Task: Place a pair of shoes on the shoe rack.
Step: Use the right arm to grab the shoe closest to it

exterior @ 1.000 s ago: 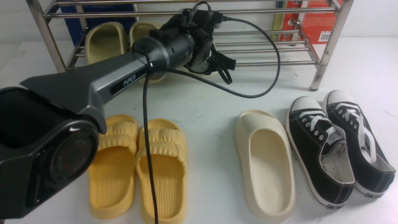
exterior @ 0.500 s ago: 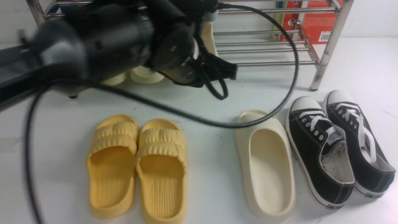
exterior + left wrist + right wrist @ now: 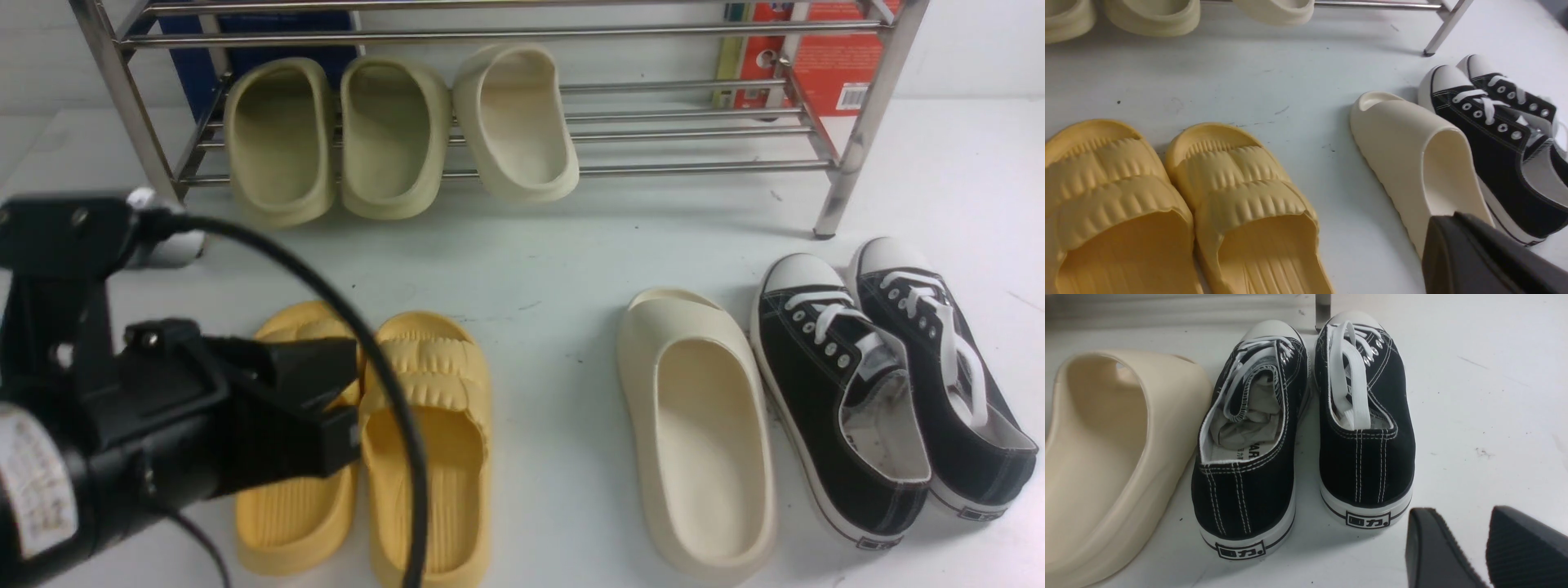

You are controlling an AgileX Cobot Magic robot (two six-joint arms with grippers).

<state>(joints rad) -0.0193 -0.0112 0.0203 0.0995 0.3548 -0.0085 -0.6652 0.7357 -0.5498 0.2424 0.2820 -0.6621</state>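
Front view: 1 cream slide parked on shoe rack lower shelf, just beside 2 olive slides, heel hanging past front bar. Other cream slide flat on table, toe toward rack, between yellow slides and black sneakers, just beside nearer sneaker. Left gripper low over yellow pair, holding nothing; jaws shut. Right gripper behind sneaker heels, narrow gap between fingers, empty.
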